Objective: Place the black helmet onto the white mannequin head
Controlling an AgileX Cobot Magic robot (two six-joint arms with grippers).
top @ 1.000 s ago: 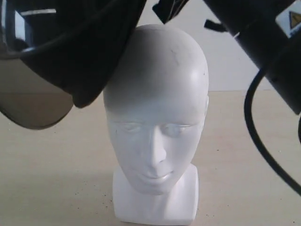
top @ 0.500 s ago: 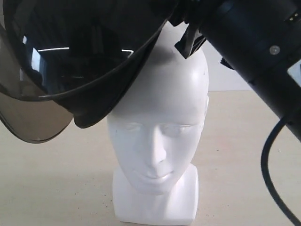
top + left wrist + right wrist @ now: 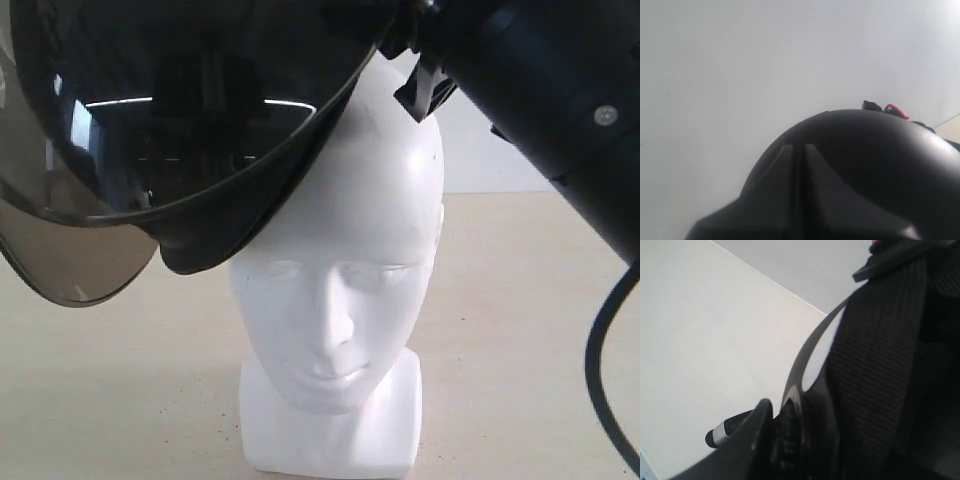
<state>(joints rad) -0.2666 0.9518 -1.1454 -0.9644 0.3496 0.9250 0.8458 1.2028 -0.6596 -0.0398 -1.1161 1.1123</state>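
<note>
I held the black helmet (image 3: pixel 203 238) up in the air, tilted, with its glossy front turned toward the exterior camera and its smoky visor (image 3: pixel 70 255) hanging low on the left of that view. Its lower rim lay across the upper left of the white mannequin head (image 3: pixel 340 250) as seen from there, hiding part of the crown; the face, the neck and the square base stayed uncovered, and the head stood upright on the pale worktop (image 3: pixel 520 330).

My right fingers (image 3: pixel 412 72) were clenched on the helmet's rim at the top of the head — one dark finger tip showed just under the rim, close beside the crown. My right arm ran off to the upper right, its black cable (image 3: pixel 600 380) looping down. The right wrist camera sat right against the helmet: woven chin strap (image 3: pixel 880 340), dark lining and the curved rim filled it.

The left wrist camera saw the helmet's matte shell against a plain wall (image 3: pixel 740 60). My left fingers showed, blurred and dark, at the bottom of that view — whether they gripped, I cannot tell.
</note>
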